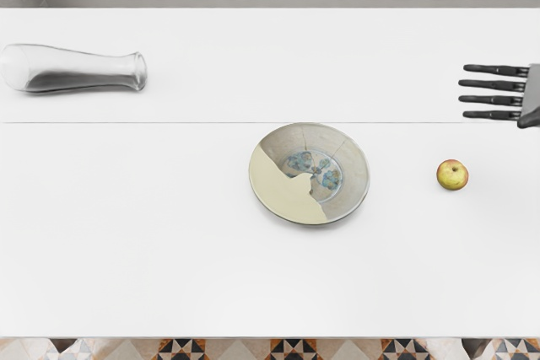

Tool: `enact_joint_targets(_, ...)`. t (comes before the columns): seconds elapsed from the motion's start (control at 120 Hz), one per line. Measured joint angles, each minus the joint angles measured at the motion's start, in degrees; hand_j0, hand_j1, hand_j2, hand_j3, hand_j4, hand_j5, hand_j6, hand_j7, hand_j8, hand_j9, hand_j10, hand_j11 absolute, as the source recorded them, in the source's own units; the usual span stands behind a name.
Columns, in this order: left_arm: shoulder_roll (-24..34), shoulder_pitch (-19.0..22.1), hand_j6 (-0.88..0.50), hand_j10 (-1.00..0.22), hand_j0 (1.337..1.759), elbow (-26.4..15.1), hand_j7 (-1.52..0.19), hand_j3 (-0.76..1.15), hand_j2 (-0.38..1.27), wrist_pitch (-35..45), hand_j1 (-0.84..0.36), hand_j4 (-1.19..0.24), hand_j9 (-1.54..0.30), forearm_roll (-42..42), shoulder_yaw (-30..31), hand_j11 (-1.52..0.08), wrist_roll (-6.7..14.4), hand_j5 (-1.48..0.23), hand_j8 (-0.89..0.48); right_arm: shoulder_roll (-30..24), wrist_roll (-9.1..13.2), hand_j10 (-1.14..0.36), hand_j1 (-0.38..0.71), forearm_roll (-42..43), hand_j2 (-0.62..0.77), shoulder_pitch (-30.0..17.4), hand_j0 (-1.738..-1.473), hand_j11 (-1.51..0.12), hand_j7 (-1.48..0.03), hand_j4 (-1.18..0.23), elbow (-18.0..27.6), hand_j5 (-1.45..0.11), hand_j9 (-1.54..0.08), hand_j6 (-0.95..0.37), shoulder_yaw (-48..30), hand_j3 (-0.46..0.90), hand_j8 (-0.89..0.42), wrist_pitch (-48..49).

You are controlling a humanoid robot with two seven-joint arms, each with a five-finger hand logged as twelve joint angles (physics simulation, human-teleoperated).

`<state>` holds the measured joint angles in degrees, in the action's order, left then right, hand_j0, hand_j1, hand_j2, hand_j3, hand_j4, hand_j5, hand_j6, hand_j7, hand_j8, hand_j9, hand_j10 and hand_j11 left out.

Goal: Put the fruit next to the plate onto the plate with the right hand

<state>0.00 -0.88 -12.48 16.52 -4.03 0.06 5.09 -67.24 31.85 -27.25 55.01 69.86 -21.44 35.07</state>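
Note:
A small yellow-red apple (452, 174) rests on the white table, a short way right of the plate (354, 158). The plate is a shallow grey-and-cream dish with a blue pattern in its middle, and nothing lies in it. My right hand (494, 91) enters from the right edge, above and behind the apple, with its black fingers stretched straight out to the left and holding nothing. It is well clear of the apple. The left arm does not show.
A clear glass vase (72, 70) lies on its side at the far left of the table. The table's front edge runs along the bottom, with patterned floor tiles (291, 349) below it.

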Motion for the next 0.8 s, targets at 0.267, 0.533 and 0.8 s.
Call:
enact_joint_targets(0.267, 0.0, 0.0, 0.00, 0.00, 1.658, 0.0, 0.00, 0.00, 0.00, 0.0, 0.35, 0.00, 0.00, 0.0, 0.0, 0.00, 0.0, 0.00, 0.00, -0.5, 0.0, -0.02, -0.32, 13.6, -0.01, 3.9, -1.658, -0.03, -0.03, -0.02, 4.0, -0.03, -0.03, -0.01, -2.2, 0.00, -0.02, 0.0)
enact_joint_targets(0.533, 0.0, 0.0, 0.00, 0.00, 1.658, 0.0, 0.00, 0.00, 0.00, 0.0, 0.35, 0.00, 0.00, 0.0, 0.0, 0.00, 0.0, 0.00, 0.00, -2.6, 2.3, -0.05, -0.29, 42.3, -0.01, 6.3, -1.658, -0.06, -0.06, -0.05, 24.0, -0.06, -0.06, -0.05, -4.6, 0.00, -0.05, -14.6)
enact_joint_targets(0.8, 0.0, -0.1, 0.00, 0.00, 1.658, 0.0, 0.00, 0.00, 0.00, 0.0, 0.35, 0.00, 0.00, 0.0, 0.0, 0.00, 0.0, 0.00, 0.00, 7.5, 3.1, -0.05, -0.29, 65.2, -0.01, 6.4, -1.658, -0.06, -0.06, -0.05, 27.0, -0.06, -0.06, -0.06, 7.7, 0.00, -0.06, -40.0)
